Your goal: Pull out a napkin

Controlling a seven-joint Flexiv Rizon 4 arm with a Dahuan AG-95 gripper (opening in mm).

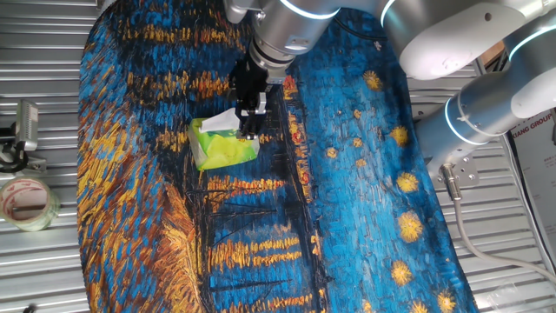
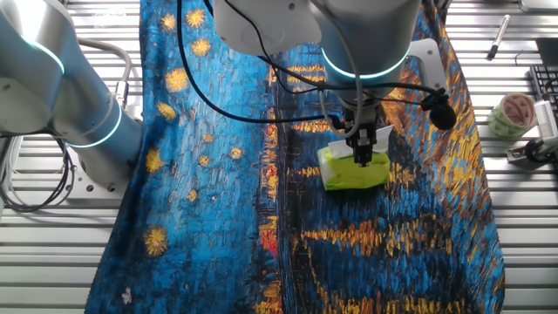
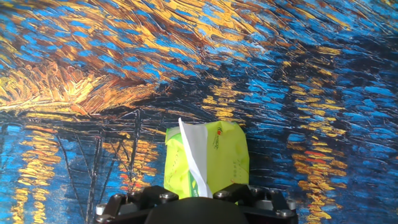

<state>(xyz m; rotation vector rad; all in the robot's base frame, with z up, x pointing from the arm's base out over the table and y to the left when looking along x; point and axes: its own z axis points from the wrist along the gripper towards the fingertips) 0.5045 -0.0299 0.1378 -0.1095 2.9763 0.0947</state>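
A lime-green tissue pack [image 1: 228, 149] lies on the painted cloth; it also shows in the other fixed view [image 2: 353, 173] and in the hand view [image 3: 225, 155]. A white napkin [image 1: 221, 122] sticks up out of the slot in its top. My gripper [image 1: 250, 130] stands straight above the pack, with its fingers wide apart. In the hand view the napkin [image 3: 194, 155] runs as a strip from the pack up under the hand. My fingertips are hidden in that view.
The blue and orange painted cloth [image 1: 347, 217] covers the table. A roll of tape [image 1: 26, 202] lies off the cloth on the metal slats and also shows in the other fixed view [image 2: 514, 113]. A pen [image 2: 499, 37] lies near it.
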